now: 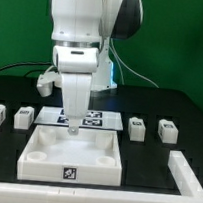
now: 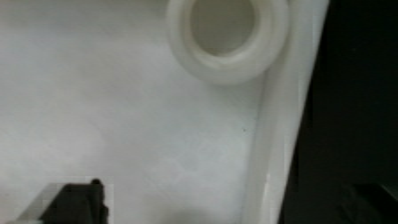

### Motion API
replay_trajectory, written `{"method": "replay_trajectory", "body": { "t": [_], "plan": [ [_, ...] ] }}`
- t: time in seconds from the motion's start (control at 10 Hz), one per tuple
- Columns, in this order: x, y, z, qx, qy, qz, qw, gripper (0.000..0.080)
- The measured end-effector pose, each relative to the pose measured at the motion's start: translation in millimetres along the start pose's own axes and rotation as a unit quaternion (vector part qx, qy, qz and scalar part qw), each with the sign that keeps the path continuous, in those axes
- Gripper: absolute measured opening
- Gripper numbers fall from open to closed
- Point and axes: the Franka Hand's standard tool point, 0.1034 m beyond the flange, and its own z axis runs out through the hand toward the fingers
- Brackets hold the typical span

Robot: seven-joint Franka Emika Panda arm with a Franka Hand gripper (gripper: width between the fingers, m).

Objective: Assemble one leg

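While my end effector (image 1: pixel 75 128) hangs parted and empty, I judge a leg (image 1: pixel 25 115) light, stiff, slick: pinch its flat sides.

The flat desk (image 1: pixel 160 103) is black, the backdrop (image 1: pixel 185 47) green. The large square tray-like plastic panel (image 1: pixel 34 155) is white, with a black-and-white patterned tag (image 1: pixel 69 172) on its front wall. The small block-like plastic legs (image 1: pixel 25 115) are white with black-and-white tags. The thin marker board (image 1: pixel 110 119) carries black-and-white tags. The pincer (image 2: pixel 222 205) has white fingers (image 2: pixel 75 203).
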Motion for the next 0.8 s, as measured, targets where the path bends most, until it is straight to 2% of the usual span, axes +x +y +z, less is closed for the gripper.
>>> {"method": "replay_trajectory", "body": {
  "t": [0.5,0.8],
  "plan": [
    [0.6,-8.2,23.1,0.019,0.007,0.003,1.0,0.065],
    [0.2,-10.7,25.9,0.023,0.008,0.012,1.0,0.0627]
  ]
}}
